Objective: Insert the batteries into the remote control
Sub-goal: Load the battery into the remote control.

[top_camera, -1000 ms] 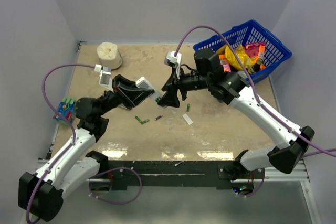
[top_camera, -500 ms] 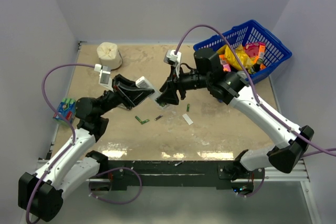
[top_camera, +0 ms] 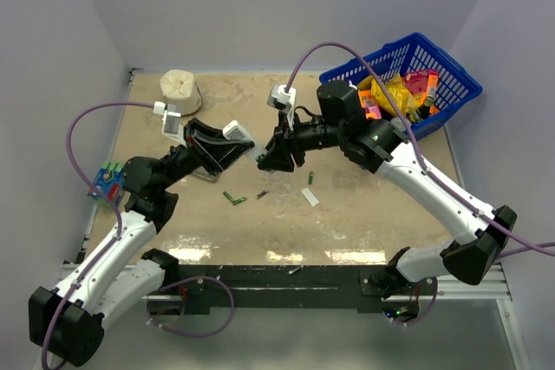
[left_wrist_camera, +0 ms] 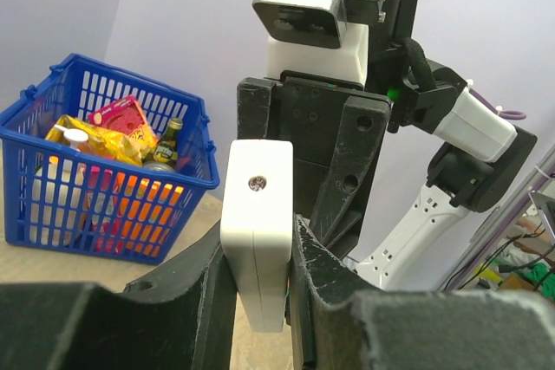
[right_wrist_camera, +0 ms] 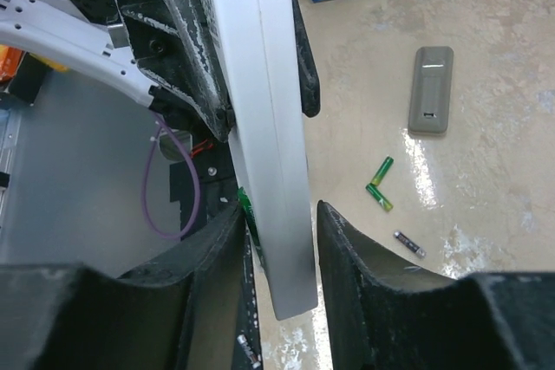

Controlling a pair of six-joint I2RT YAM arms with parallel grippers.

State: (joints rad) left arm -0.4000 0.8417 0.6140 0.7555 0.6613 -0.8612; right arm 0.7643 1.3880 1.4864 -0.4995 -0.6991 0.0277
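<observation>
- above the middle of the table, the left gripper pinched the white remote control by its long edges. it was held clear of the surface, one end turned toward the right gripper.
- the right gripper's jaws stood spread, straddling that end, with a gap showing on one side. a green cell sat between the other finger and the remote.
- the remote looked light, stiff and smooth, so likely to twist or slip under a push. its edges seemed the best hold, leaving the back free.
- the cells looked hard, round and prone to roll, so best nipped across the middle.
- count: one remote and one detached back cover.
- four loose batteries lay on the table: a green pair, a dark one and a lone green one. the cell at the remote made five.
- one shrink-wrapped pack lay at the left edge.
</observation>
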